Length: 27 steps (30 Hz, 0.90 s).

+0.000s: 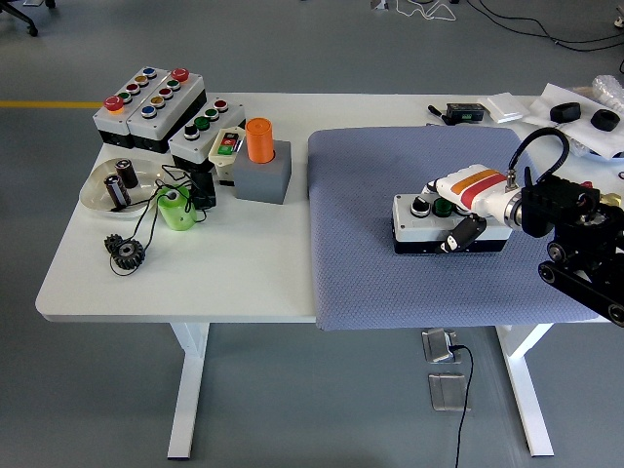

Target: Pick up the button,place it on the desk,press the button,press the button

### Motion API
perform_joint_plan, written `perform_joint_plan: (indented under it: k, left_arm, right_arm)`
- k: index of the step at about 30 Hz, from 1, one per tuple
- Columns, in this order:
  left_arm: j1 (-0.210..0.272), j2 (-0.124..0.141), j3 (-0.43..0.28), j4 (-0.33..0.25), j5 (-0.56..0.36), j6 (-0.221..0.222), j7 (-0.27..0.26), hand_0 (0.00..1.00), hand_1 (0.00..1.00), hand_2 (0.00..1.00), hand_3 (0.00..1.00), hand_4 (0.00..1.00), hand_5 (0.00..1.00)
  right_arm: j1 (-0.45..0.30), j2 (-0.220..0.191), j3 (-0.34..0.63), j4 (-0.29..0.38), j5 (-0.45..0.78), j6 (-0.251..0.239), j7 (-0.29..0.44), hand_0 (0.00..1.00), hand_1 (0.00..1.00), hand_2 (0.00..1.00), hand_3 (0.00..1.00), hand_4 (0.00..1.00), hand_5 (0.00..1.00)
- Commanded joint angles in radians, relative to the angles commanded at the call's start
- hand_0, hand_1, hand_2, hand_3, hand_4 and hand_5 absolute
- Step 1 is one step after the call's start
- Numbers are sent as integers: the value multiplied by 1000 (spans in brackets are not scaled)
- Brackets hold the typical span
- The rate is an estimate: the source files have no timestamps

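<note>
The button box, a white-topped, black-based plastic case with a black and a green push button [429, 220], lies flat on the blue-grey textured mat [370, 263], directly under my right hand [466, 210], whose fingers wrap its far end and near side. Picking looks done to me, placing still under way; letting go and both presses remain. I can read no label or writing anywhere.

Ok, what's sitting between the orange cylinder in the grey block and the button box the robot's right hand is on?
Nothing but surface: in the head view, a strip of white table, then bare blue-grey mat, separates the orange cylinder from the button box under the right hand.
</note>
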<state>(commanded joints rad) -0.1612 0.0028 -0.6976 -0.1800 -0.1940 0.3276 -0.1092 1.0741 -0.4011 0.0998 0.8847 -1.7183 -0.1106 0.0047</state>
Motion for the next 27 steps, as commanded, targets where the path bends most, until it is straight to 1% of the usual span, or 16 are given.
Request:
perform_joint_plan:
  k: [4, 5, 10, 11, 16, 17, 22, 23, 27]
  left_arm:
    - [-2, 0, -1, 0, 2, 0, 1, 656, 704, 727, 508, 320, 936]
    - [-2, 0, -3, 0, 4, 1, 1, 656, 704, 727, 508, 321, 937]
    - [-3, 0, -9, 0, 9, 2, 2, 656, 704, 727, 508, 321, 937]
    - [-3, 0, -9, 0, 9, 3, 2, 656, 704, 728, 507, 321, 936]
    - [-3, 0, -12, 0, 10, 3, 2, 656, 704, 728, 507, 321, 936]
    - [-4, 0, -11, 0, 11, 3, 3, 656, 704, 728, 507, 322, 937]
    - [-4, 0, -11, 0, 12, 4, 3, 656, 704, 728, 507, 322, 937]
    - [-4, 1, -11, 0, 13, 4, 3, 656, 704, 727, 507, 320, 936]
    - [-6, 2, -8, 0, 10, 4, 3, 656, 704, 727, 507, 320, 936]
  right_arm:
    - [-3, -1, 1, 0, -9, 12, -8, 489, 422, 595, 605, 719, 219]
    - [-4, -1, 1, -1, -9, 15, -7, 571, 537, 719, 720, 740, 225]
    - [-4, -5, 3, 0, -12, 38, -9, 571, 537, 719, 720, 740, 225]
    - [-5, -5, 3, 0, -12, 41, -9, 639, 621, 817, 837, 771, 240]
    - [-8, -11, 5, 3, -6, 66, -14, 639, 621, 817, 837, 771, 240]
    - [-8, -12, 6, 4, -3, 71, -16, 724, 700, 899, 946, 795, 261]
    - [-6, -16, 11, 9, 11, 105, -25, 724, 700, 899, 946, 795, 261]
    - [-7, -18, 14, 12, 16, 115, -24, 818, 774, 950, 998, 863, 301]
    - [-7, -26, 11, 16, 27, 136, -21, 818, 774, 950, 998, 863, 301]
